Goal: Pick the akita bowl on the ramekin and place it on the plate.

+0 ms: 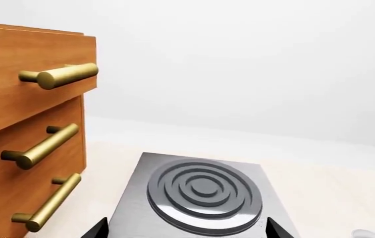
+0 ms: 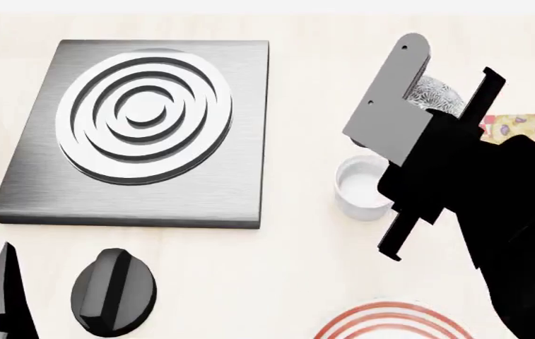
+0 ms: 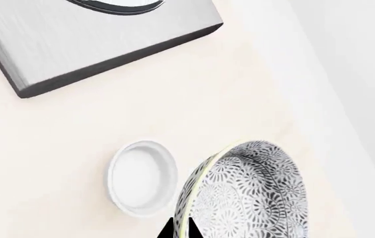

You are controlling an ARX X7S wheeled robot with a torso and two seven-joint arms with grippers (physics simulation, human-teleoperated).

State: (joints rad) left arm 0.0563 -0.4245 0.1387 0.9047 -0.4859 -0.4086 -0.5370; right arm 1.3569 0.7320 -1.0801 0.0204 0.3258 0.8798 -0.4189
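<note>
The right end effector (image 2: 418, 134) hangs above the right side of the worktop (image 2: 295, 268), jaws pinched on the rim of the akita bowl (image 3: 250, 193), which is tipped on edge, patterned side showing. In the head view the bowl (image 2: 434, 95) peeks out behind the grey wrist plate, clear of the ramekin (image 2: 362, 187), which sits empty on the worktop just beside and below it. So the lift looks done; what matters now is the plate (image 2: 390, 321), its red rings showing at the worktop's near edge, well apart from the bowl and straight back toward the robot. The right arm owns this carry. The left end effector (image 2: 3, 304) idles at the near left corner beside the black knob (image 2: 114, 291); its opening I cannot tell.
</note>
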